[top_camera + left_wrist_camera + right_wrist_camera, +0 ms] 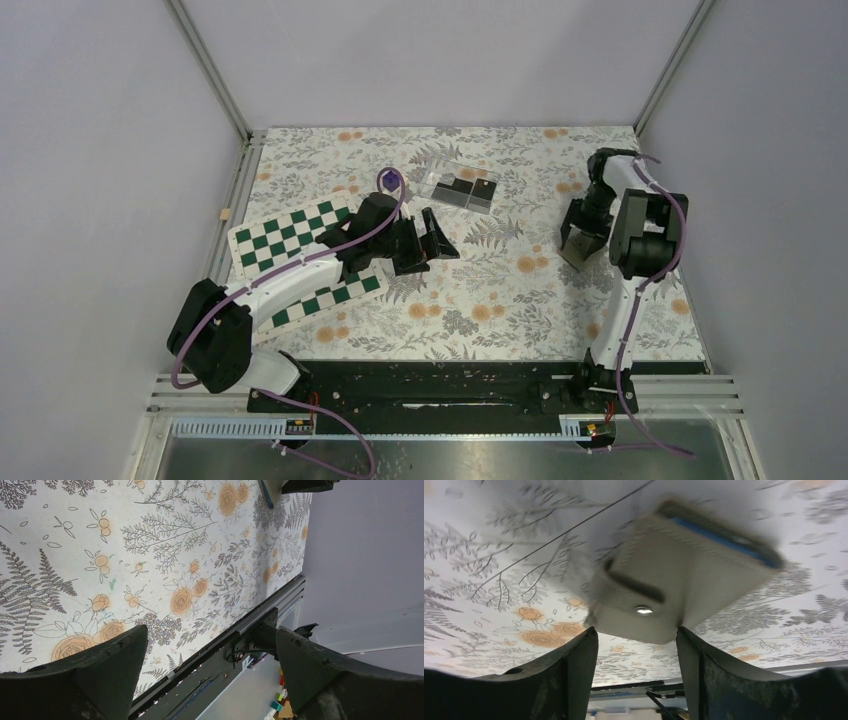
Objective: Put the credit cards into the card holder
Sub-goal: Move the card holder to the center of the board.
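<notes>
The credit cards [463, 192] are seen as black rectangles inside a clear box [432, 183] in the upper middle of the overhead view, just right of a purple cube [390, 178]. None is seen in or beside the card holder [684, 580], so no card is judged to be stowed yet.

The card holder is found at the right of the overhead view, on the flowered table [480, 300], well apart from the box. In the right wrist view it fills the upper middle, blurred. Its grey cover and dot clasp are turned to the camera and a blue edge shows along its far side, so it appears folded shut.

The right gripper [635, 630] is placed with its jaws on either side of the holder's near end. Whether the holder is clenched or only flanked cannot be told through the blur.

The left gripper [210, 630] is spread wide with nothing between its fingers. It is held over bare table near a checkered board [290, 235], left of centre in the overhead view.

Nearly all is judged to be left: the holder must be secured and opened, and each card fetched and slid in.
</notes>
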Tool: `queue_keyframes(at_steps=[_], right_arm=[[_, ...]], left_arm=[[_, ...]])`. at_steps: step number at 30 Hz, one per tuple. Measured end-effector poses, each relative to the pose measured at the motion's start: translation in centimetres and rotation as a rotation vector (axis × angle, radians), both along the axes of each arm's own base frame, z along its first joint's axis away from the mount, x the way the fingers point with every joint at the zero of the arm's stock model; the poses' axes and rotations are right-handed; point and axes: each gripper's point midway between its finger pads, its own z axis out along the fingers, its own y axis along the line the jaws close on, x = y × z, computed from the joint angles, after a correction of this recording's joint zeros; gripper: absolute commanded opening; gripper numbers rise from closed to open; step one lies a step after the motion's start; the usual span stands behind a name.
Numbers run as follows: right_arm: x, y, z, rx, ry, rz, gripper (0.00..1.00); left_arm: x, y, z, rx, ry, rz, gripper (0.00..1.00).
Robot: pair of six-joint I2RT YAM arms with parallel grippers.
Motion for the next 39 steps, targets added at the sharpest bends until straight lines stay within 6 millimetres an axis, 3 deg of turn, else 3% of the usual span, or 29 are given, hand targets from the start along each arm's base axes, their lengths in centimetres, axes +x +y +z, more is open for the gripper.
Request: queue_keyframes(at_steps=[10, 13, 16, 21, 26, 31, 39], right_arm=[[-2.0, 6.2, -1.1, -0.037, 0.109, 0.306, 0.68], [-1.9, 6.4, -1.1, -0.043, 0.105, 0.323, 0.81], [-1.4, 5.7, -0.4, -0.06, 0.068, 0.299, 0.92], [0.7, 3.7, 3.1, -0.074, -0.095, 0.172, 0.95], [2.3, -1.4, 5.6, -0.065, -0.228, -0.081, 0.95], [2.2, -5.9, 4.6, -0.041, -0.222, -0.297, 0.92], [2.6, -5.8, 0.6, 0.088, -0.127, -0.466, 0.88]], left_arm=[[-0.1, 0.1, 0.5, -0.004, -0.01, -0.001, 0.99], [-0.2, 0.2, 0.9, -0.011, -0.02, -0.001, 0.99], [-0.2, 0.2, 0.9, -0.012, -0.02, -0.001, 0.99], [-0.2, 0.2, 0.9, -0.012, -0.02, -0.001, 0.99], [-0.2, 0.2, 0.9, -0.011, -0.023, -0.003, 0.99], [-0.2, 0.2, 0.9, -0.009, -0.026, -0.005, 0.99], [0.0, 0.4, 0.9, -0.008, -0.028, -0.001, 0.99]])
